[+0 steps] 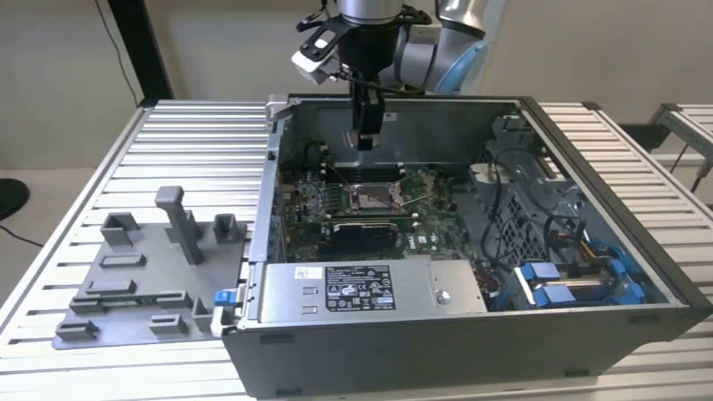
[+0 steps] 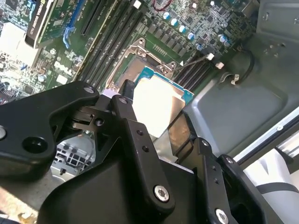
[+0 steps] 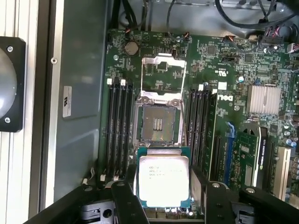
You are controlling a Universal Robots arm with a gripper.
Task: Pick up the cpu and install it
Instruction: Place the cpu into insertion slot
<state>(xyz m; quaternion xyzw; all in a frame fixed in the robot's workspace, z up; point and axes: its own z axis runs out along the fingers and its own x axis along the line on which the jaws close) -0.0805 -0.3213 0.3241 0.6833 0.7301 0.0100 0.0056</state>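
Observation:
My gripper (image 3: 164, 193) is shut on the cpu (image 3: 163, 179), a flat square chip with a pale silver top and a teal edge, one black finger on each side. In the second wrist view the cpu (image 2: 156, 105) sits between the fingers (image 2: 125, 100) and hovers over the motherboard. The open socket (image 3: 158, 123) lies just beyond the chip, with its metal load plate (image 3: 163, 70) flipped back. In the exterior view my gripper (image 1: 366, 140) hangs inside the case, above and slightly behind the socket (image 1: 371, 198).
The open computer case (image 1: 602, 159) walls in the green motherboard (image 1: 429, 238). Memory slots (image 3: 119, 130) flank the socket. A power supply (image 1: 368, 288) sits at the front, blue drive brackets (image 1: 557, 280) and cables at the exterior view's right. A grey fixture tray (image 1: 134, 276) stands outside on the slatted table.

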